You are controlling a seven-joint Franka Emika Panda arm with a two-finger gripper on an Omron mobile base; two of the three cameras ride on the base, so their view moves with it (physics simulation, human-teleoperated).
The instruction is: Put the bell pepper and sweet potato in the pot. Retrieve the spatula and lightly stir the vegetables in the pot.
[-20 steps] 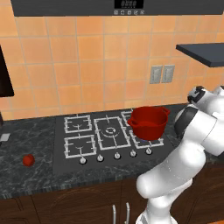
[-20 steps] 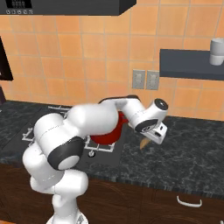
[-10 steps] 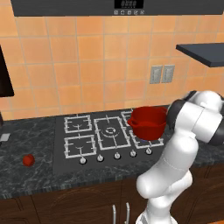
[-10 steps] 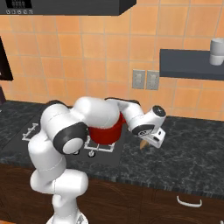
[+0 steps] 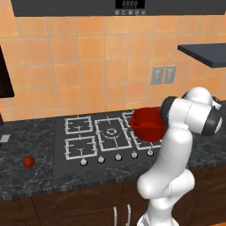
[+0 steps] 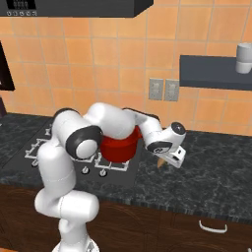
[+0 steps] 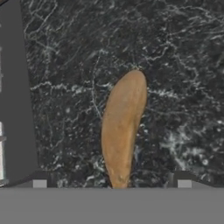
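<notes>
The deep round bright red pot [image 5: 148, 126] stands on the right-hand front burner of the dark gas cooktop [image 5: 99, 139]. The white arm's elbow crosses in front of it in both base views, so its inside is hidden and I cannot tell what, if anything, lies in it.

The long pale tan-orange sweet potato [image 7: 122, 127] lies flat on the black speckled stone counter [image 6: 216, 172], just right of the cooktop and apart from the pot. In the hand view it runs lengthwise up the middle, with the two dark finger tips [image 7: 40, 180] standing well out to either side of its near end, not touching it. The two-finger gripper [image 6: 167, 158] hangs low over it with its jaws spread wide and nothing between them.

The small glossy red bell pepper [image 5: 28, 161] sits on the counter far to the left of the cooktop, well apart from the pot and the arm.

Two grey wall sockets [image 6: 164, 89] are set in the orange tiled wall behind, and a dark shelf [image 6: 216, 72] to the right carries a pale grey canister [image 6: 244, 58].
</notes>
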